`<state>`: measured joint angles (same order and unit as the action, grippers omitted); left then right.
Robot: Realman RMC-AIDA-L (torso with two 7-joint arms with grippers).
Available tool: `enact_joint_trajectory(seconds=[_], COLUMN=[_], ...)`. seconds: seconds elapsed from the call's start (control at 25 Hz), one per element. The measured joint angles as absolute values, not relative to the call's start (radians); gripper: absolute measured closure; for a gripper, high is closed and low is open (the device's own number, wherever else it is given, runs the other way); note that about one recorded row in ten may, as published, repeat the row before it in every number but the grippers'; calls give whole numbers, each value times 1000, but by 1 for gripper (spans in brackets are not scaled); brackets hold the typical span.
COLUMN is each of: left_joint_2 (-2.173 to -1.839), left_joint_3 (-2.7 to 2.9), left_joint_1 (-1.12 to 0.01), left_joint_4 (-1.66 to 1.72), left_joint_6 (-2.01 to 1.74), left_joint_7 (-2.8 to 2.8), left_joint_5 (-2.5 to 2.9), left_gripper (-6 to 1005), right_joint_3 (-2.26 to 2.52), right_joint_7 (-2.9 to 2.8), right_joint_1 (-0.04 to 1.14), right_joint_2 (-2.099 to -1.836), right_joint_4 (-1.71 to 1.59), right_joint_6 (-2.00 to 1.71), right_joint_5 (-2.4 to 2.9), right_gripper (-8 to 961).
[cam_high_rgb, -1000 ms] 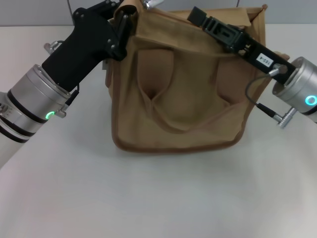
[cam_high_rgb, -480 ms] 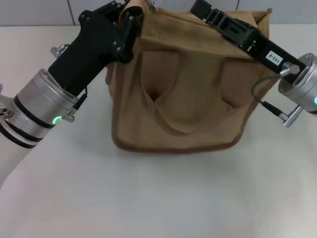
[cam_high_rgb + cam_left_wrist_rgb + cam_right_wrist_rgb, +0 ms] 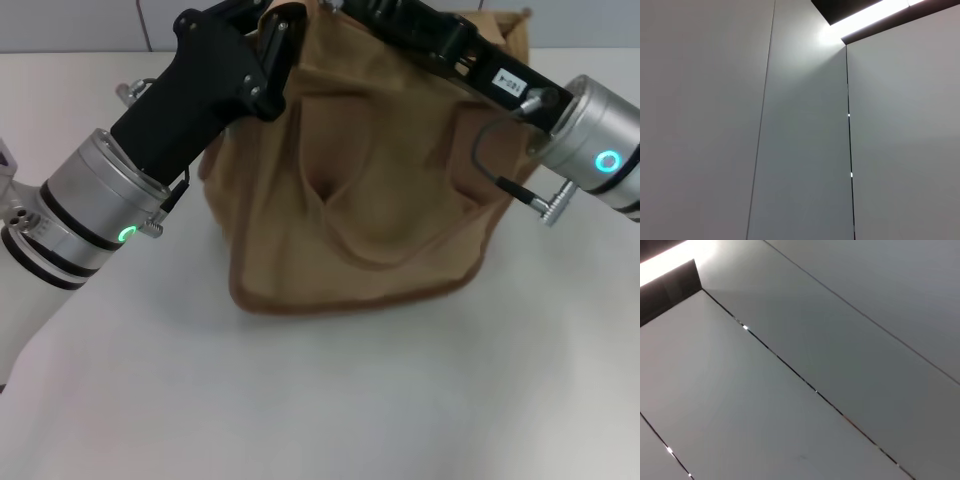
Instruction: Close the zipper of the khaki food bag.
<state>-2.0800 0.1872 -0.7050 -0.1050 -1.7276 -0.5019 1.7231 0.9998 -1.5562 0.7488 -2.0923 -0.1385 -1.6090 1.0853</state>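
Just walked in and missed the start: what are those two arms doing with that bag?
Both arms are working at the top of the khaki food bag, which stands on the white table. The left gripper is at the bag's top left corner, and the right gripper reaches across the top edge from the right. The zipper itself is not visible, so how far it is closed can't be told. Both wrist cameras show only wall panels and a bright strip light.

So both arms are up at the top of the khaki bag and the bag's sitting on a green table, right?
Not quite: the table is white, not green, as the head view shows. The rest holds: the left pincer and the right pincer are both at the top edge of the khaki food bag.
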Motion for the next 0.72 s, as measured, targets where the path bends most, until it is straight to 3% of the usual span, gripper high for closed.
enact_joint_trajectory(seconds=[0.2,0.4,0.72], left_joint_2=[-2080,-2080,-2080], left_joint_3=[187,187,176], left_joint_1=[-707,-710,-709], left_joint_4=[-106,-106,-105], left_joint_6=[-1725,-1719,-1714], left_joint_7=[-502,-502,-502], left_joint_5=[1721,1720,1719], left_gripper=[904,903,902], right_joint_3=[1001,1002,1002], right_joint_7=[-1565,-1573,-1526], right_joint_1=[763,762,727], right_joint_2=[-2092,-2092,-2092], right_joint_4=[-128,-135,-130], right_joint_6=[-1608,-1667,-1760], right_joint_5=[1088,1089,1091], right_gripper=[458,410,410])
